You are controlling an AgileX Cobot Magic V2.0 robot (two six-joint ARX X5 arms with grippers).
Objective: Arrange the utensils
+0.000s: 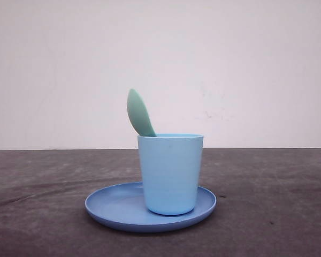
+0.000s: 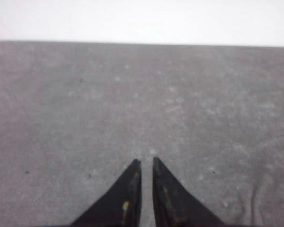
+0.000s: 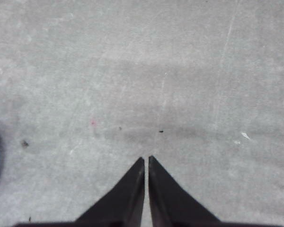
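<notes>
Spoon [image 1: 140, 113] stands in the cup [image 1: 170, 174], bowl leaning toward 11 o'clock; the cup sits on the plate [image 1: 113, 207]. Left gripper [image 2: 146, 163] and right gripper [image 3: 146, 160] each have fingers together, holding nothing, over the grey table [image 1: 267, 187].

The left gripper [image 2: 146, 163] has two black fingers, each a flat wedge tapering to a sharp tip, with small yellowish scuffs along their inner edges. The right gripper [image 3: 146, 160] has the same black, pointed wedge fingers, plain and matte, with no marks showing.
</notes>
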